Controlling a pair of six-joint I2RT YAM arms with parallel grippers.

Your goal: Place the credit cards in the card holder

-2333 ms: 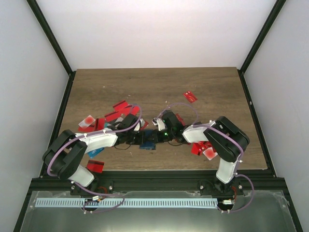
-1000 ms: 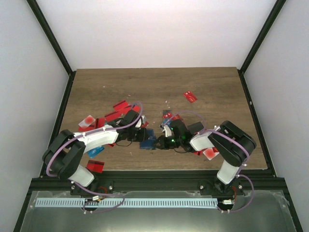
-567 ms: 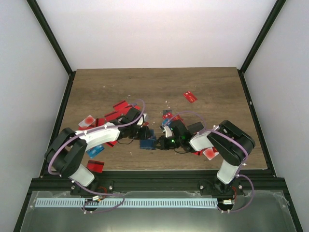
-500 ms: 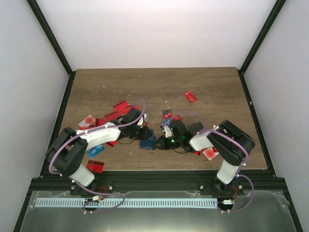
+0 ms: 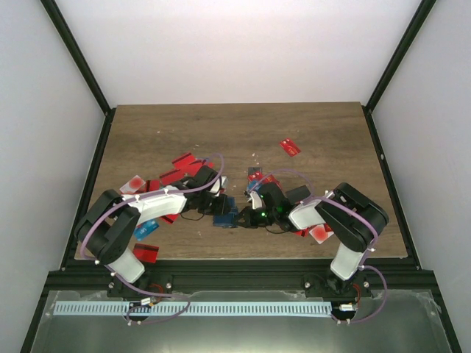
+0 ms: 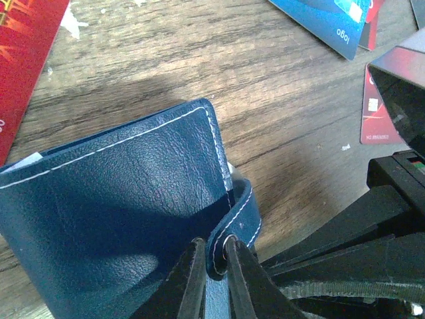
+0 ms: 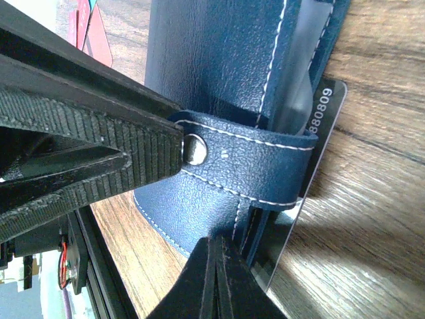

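White walls enclose a wooden table [image 5: 324, 140]. The navy, white-stitched card holder [image 5: 224, 216] lies at 6 o'clock from centre, and in the right wrist view its long edges run 12 to 6. The left gripper [image 6: 211, 251] pinches its snap strap [image 6: 234, 219]. The right gripper [image 7: 216, 244] is clenched, tips at the holder's edge. Red credit cards [image 5: 184, 163] lie scattered toward 9 o'clock.

One card holder [image 6: 119, 219], two arms [image 5: 151, 206], credit cards [image 5: 290, 147] overlapping, too many to count exactly, one lying apart.

The right pincer [image 7: 216, 244] has shifted slightly at the card holder's [image 6: 119, 206] right edge, leaving a dark card [image 5: 255, 174] uncovered. The left pincer [image 6: 212, 247] still reaches in from the left side, its elbow [image 5: 110, 224] farther right.
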